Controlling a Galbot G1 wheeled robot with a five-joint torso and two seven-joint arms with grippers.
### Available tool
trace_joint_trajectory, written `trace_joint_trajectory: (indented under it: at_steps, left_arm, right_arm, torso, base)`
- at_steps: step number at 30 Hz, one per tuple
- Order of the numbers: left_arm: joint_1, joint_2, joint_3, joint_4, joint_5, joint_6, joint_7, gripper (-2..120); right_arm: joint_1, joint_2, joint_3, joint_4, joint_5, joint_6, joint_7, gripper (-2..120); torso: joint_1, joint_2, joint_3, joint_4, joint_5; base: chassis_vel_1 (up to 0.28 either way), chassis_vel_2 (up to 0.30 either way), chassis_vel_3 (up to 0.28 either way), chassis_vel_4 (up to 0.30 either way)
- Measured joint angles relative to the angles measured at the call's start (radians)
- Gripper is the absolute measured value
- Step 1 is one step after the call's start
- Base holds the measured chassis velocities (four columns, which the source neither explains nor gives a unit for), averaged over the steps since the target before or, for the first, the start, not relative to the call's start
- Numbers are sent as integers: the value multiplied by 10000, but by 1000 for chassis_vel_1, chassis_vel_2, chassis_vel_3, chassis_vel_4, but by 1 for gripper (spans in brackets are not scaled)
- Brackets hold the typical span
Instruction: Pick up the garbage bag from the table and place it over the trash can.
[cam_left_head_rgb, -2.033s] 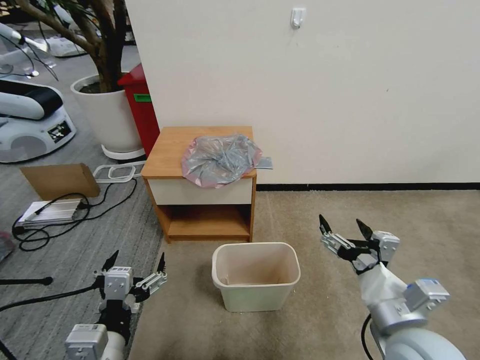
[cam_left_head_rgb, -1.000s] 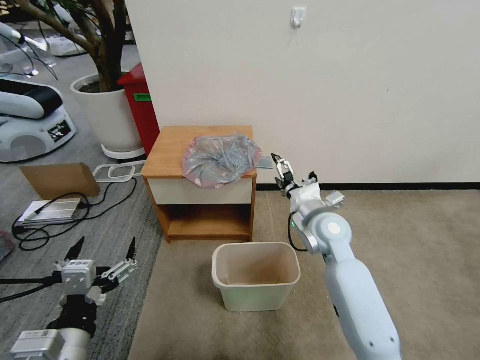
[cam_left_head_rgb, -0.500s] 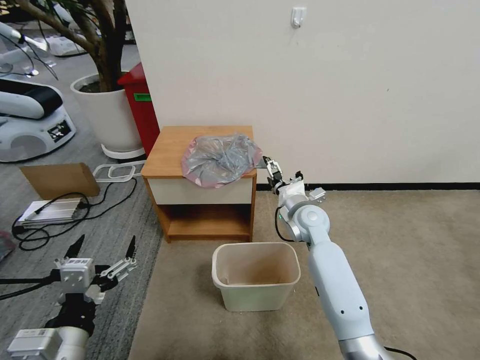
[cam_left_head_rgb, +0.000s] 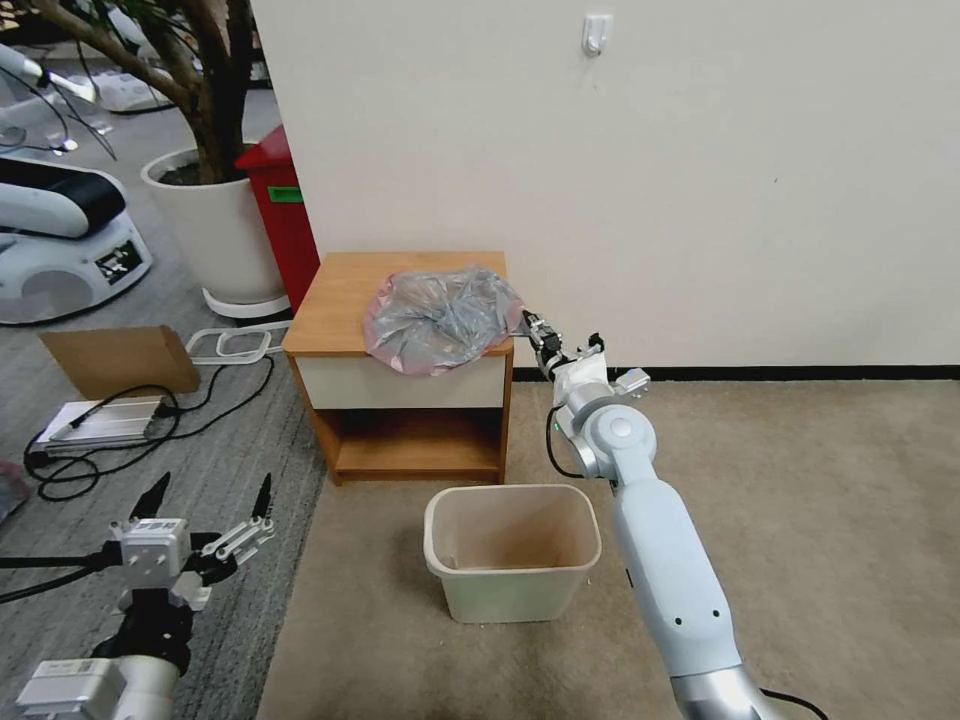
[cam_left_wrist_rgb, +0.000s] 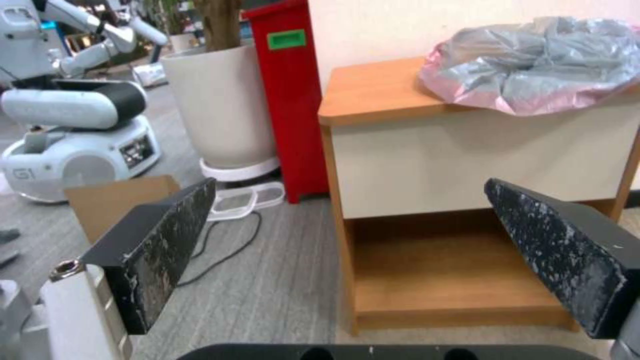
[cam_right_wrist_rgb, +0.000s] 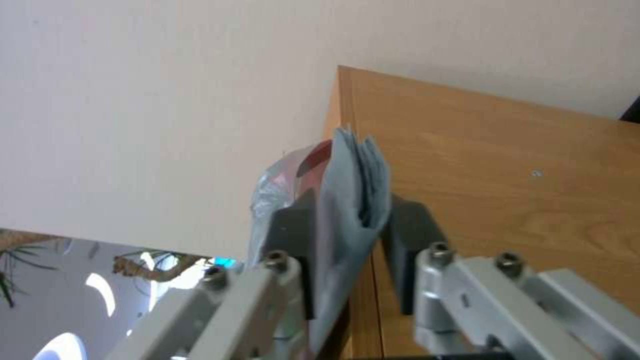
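Beige carpet and a plain white wall frame the scene, w/ the table (cam_left_head_rgb: 345, 300) set against the wall. On its top lies the garbage bag (cam_left_head_rgb: 440, 318), bunched up, its pinkish rim spilling over the front edge; a folded grey flap of it sticks out past the table's side edge. The right gripper (cam_left_head_rgb: 531, 325) has reached forward from the right of the trash can (cam_left_head_rgb: 510, 563) in the last couple of secs and now sits right at that flap. In the right wrist view the fingers (cam_right_wrist_rgb: 291, 235) bracket the folded film closely, but I can't tell if they've pinched it yet. Judging by this, approach is done and the grasp is about to happen; bag not lifted. Trash can stands on the floor below the right gripper, near the robot's side. Left gripper (cam_left_head_rgb: 208, 518) waits low, well apart, jaws spread wide.
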Motion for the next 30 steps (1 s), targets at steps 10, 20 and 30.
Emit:
trace_joint_trajectory:
  at_steps: [10,20,30]
  left_arm:
    - [-33,-8,97,0,13,134,97,100]
    - [-58,-27,174,0,21,220,118,100]
    - [-157,-64,416,1,29,340,147,100]
  right_arm:
    - [-247,-28,-12,278,4,-40,-78,0]
    - [-2396,-935,-660,3223,239,33,703,0]
    - [-5512,-1284,-1314,6072,-531,-61,1340,0]
  torso:
    - [0,0,0,2,0]
    - [0,0,-1,-1,0]
    - [0,0,-2,-1,0]
  base:
    - [0,0,0,0]
    - [0,0,0,0]
    - [0,0,0,0]
